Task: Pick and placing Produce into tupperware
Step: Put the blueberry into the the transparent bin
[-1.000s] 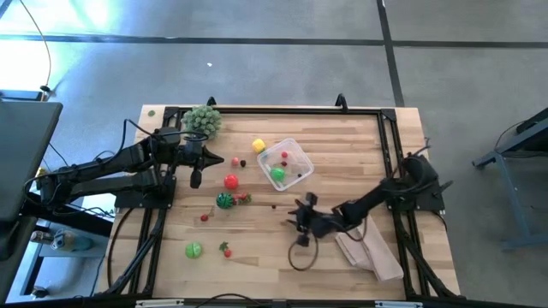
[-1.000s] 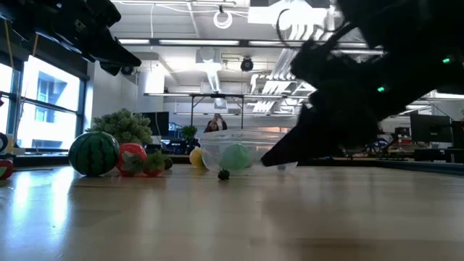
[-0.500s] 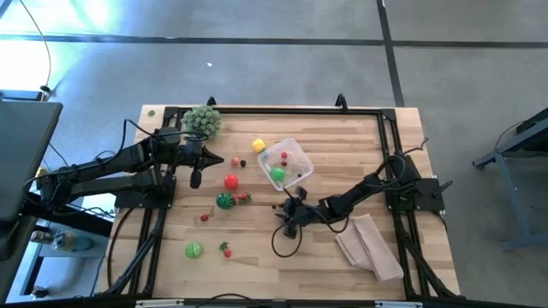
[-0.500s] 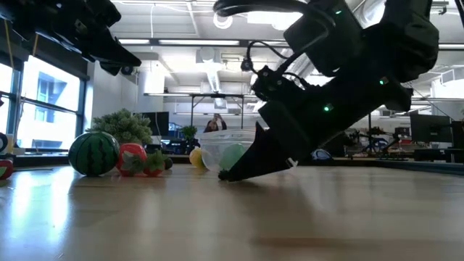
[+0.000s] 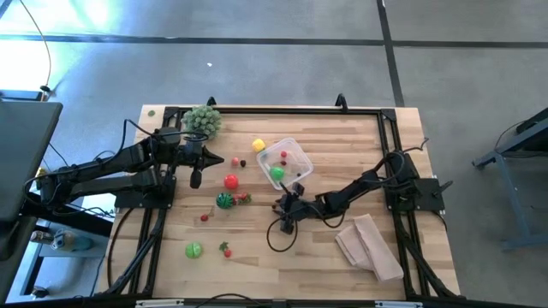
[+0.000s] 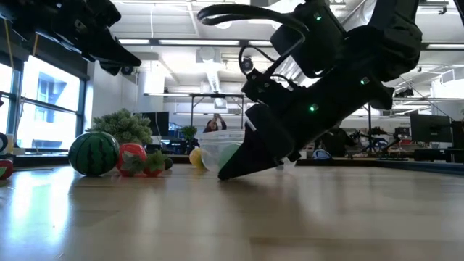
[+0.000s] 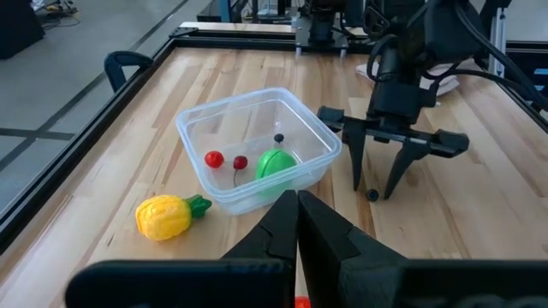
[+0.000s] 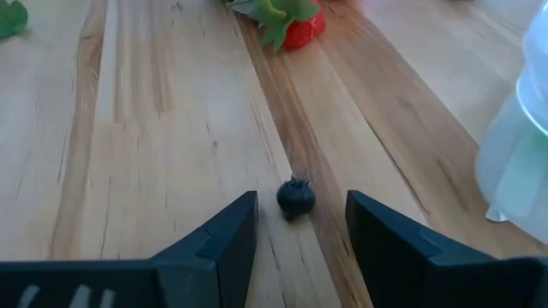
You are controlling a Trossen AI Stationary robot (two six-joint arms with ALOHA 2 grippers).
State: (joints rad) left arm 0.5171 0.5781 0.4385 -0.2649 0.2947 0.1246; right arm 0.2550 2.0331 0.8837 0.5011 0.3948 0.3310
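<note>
Where the left arm reaches in over the desk [image 5: 342,145], we find its claw [image 5: 196,178] clenched on nothing, hanging above the boards near the spiky green plant [image 5: 202,120]. Below it in the high view the produce lies scattered: a red fruit [image 5: 230,180], a small watermelon [image 5: 223,201] with a strawberry [image 5: 244,198] just beside it, a tiny red piece [image 5: 204,217], a green fruit [image 5: 193,250] and another small red piece [image 5: 226,250] — too small for us to name. A yellow pineapple [image 7: 165,216] sits just beside the tupperware [image 7: 318,137], which holds a green fruit [image 7: 275,162], two red cherries [image 7: 226,160] and one dark berry [image 7: 278,137].

Further right, the right claw [image 7: 378,190] stands tip-down on the desk just beside the tupperware, its fingers [image 8: 224,244] spread, grasping nothing. A dark blueberry [image 8: 296,198] lies on the wood between them, apart from both. From above we see that berry only as a small dark dot between the claw's fingertips, and in the low view the arm hides most of the tupperware. A tan cloth [image 5: 370,248] lies well to the right.
</note>
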